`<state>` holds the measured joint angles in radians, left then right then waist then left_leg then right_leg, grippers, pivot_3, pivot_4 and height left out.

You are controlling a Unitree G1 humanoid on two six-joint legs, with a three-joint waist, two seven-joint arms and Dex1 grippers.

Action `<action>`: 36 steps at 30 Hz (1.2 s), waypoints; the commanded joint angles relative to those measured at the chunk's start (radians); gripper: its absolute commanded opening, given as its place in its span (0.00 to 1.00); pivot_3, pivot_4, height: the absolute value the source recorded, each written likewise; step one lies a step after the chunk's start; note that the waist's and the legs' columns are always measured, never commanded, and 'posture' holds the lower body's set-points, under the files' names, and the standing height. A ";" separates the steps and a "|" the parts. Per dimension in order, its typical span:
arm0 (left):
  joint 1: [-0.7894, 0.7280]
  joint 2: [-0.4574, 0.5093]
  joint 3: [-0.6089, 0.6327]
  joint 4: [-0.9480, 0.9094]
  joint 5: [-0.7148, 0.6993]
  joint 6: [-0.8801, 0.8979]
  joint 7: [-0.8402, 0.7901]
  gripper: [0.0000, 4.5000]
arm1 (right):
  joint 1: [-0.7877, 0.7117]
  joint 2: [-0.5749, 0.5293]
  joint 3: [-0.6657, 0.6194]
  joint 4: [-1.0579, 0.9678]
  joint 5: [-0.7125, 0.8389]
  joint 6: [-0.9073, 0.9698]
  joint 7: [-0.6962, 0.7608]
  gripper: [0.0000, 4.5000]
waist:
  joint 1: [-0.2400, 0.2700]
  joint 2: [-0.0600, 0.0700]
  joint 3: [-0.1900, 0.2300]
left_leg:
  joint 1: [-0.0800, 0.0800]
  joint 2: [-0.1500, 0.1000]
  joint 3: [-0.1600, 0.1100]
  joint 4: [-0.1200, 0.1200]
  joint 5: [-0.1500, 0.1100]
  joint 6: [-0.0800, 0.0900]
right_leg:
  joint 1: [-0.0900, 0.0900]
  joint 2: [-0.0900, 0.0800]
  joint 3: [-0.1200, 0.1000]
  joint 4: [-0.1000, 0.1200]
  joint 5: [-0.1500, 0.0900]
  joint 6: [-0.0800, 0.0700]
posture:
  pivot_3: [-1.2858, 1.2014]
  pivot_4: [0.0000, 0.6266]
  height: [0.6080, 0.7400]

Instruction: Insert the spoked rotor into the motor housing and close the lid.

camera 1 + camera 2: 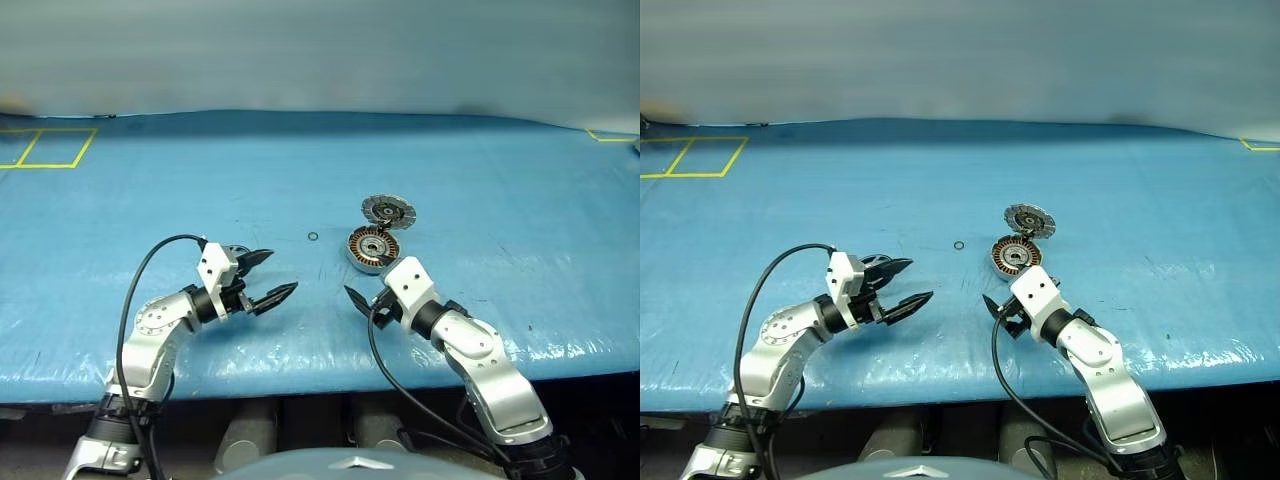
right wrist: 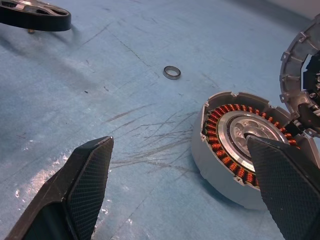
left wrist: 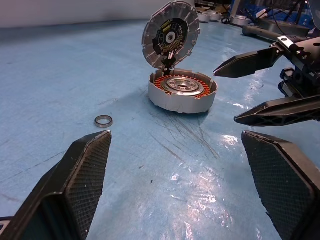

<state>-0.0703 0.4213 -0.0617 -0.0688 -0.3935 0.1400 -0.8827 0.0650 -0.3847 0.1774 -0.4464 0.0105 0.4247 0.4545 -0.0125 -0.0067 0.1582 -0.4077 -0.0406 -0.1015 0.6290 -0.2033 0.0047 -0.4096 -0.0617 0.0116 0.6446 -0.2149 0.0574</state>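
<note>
The motor housing [image 1: 374, 248], a silver-rimmed cup with copper coils, sits on the blue mat right of centre. Its lid [image 1: 388, 211] stands tilted up at the housing's far edge, with the dark segmented face [image 3: 170, 35] toward me. The spoked rotor [image 2: 35, 17] lies flat on the mat to the left, mostly hidden behind my left gripper, a sliver of it [image 1: 238, 251] peeking out. My left gripper [image 1: 284, 272] hovers open and empty, pointing toward the housing. My right gripper [image 1: 358, 298] is open and empty just in front of the housing [image 2: 240, 140].
A small loose metal ring [image 1: 313, 237] lies on the mat between the rotor and the housing. Yellow tape squares [image 1: 45, 148] mark the far left corner. The mat's front edge [image 1: 300, 385] runs just below both arms.
</note>
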 commanded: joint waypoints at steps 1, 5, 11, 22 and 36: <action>-0.011 -0.007 0.010 -0.022 -0.013 -0.011 -0.005 0.99 | -0.012 -0.003 -0.014 -0.028 0.005 -0.001 -0.004 1.00 | 0.000 0.000 0.000 | 0.000 0.000 0.000 0.000 0.000 0.000 | 0.000 0.000 0.000 0.000 0.000 0.000 | 0.52 0.24 1.00; -0.013 -0.008 0.015 -0.025 -0.014 -0.007 -0.003 0.99 | -0.013 -0.002 -0.017 -0.028 0.011 0.001 -0.002 1.00 | 0.000 0.000 0.000 | 0.000 0.000 0.000 0.000 0.000 0.000 | 0.000 0.000 0.000 0.000 0.000 0.000 | 0.52 0.24 1.00; -0.007 -0.011 0.010 -0.033 -0.012 -0.005 -0.002 0.99 | -0.019 0.001 -0.026 -0.023 0.007 0.000 -0.015 1.00 | 0.000 0.000 0.000 | 0.000 0.000 0.000 0.000 0.000 0.000 | 0.000 0.000 0.000 0.000 0.000 0.000 | 0.52 0.24 1.00; -0.009 -0.016 0.009 -0.034 -0.009 -0.008 0.003 0.99 | -0.028 -0.004 -0.019 -0.018 0.002 0.001 -0.014 1.00 | 0.000 0.000 0.000 | 0.000 0.000 0.000 0.000 0.000 0.000 | 0.000 0.000 0.000 0.000 0.000 0.000 | 0.52 0.24 1.00; 0.001 -0.025 0.008 -0.042 -0.004 -0.007 0.015 0.99 | -0.036 0.008 0.003 -0.014 0.004 0.001 -0.019 1.00 | 0.000 0.000 0.000 | 0.000 0.000 0.000 0.000 0.000 0.000 | 0.000 0.000 0.000 0.000 0.000 0.000 | 0.52 0.24 1.00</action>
<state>-0.0698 0.3985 -0.0596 -0.0696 -0.3941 0.1416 -0.8722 0.0411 -0.3805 0.1859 -0.4403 0.0102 0.4260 0.4386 -0.0125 -0.0068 0.1582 -0.4077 -0.0406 -0.1014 0.6290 -0.2033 0.0047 -0.4097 -0.0616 0.0116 0.6445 -0.2149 0.0574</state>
